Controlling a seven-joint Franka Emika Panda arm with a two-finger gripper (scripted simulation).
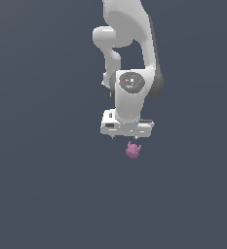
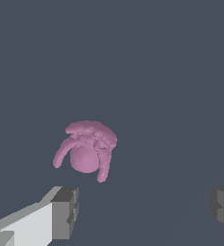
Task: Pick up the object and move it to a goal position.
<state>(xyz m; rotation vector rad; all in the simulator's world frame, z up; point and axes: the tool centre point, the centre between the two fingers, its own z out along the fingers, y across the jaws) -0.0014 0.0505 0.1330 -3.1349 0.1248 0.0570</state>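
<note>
The object (image 1: 133, 150) is a tiny pinkish-purple lumpy figure with two horn-like points, lying on the dark grey floor. My white gripper (image 1: 131, 137) hangs just above and behind it in the exterior view. In the wrist view the object (image 2: 87, 149) lies beyond the fingertips, closer to one finger (image 2: 65, 211) than to the other, which shows only at the picture's edge. My gripper (image 2: 144, 211) is open wide and empty, and the object is not between the jaws.
The flat dark grey floor (image 1: 47, 194) runs around the object on all sides. The white arm (image 1: 129, 44) rises behind the gripper in the exterior view.
</note>
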